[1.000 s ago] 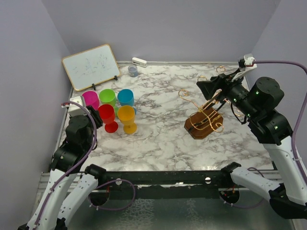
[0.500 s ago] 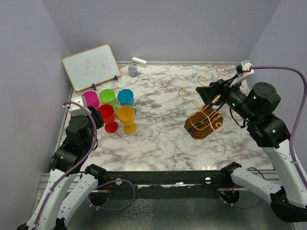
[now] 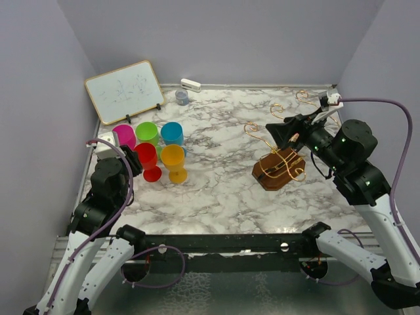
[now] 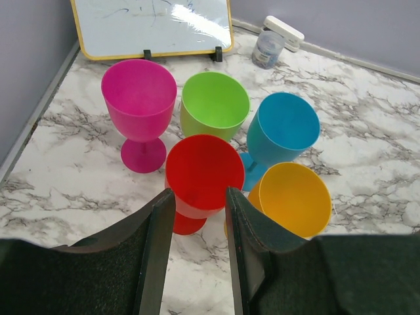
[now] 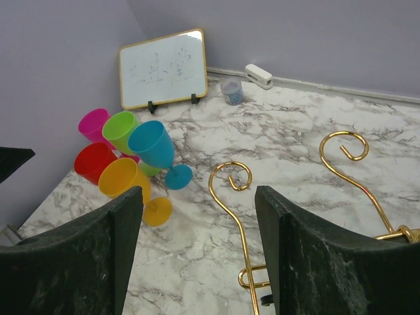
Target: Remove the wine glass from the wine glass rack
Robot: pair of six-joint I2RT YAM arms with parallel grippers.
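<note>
- Left gripper [image 4: 198, 192]: jaws half apart, glossy red wine glass [image 4: 203, 172] at the tips; grip unclear.
- Right gripper [image 5: 198, 190]: jaws wide, empty; wine glass rack [image 3: 270, 178] with spiral gold wire ahead.

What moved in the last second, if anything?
The right pincer sank a little, closer over the wine glass rack, its arm folding down with it. It stays open and took hold of nothing. The left pincer, the rack, the five coloured glasses and the whiteboard stayed put.
</note>
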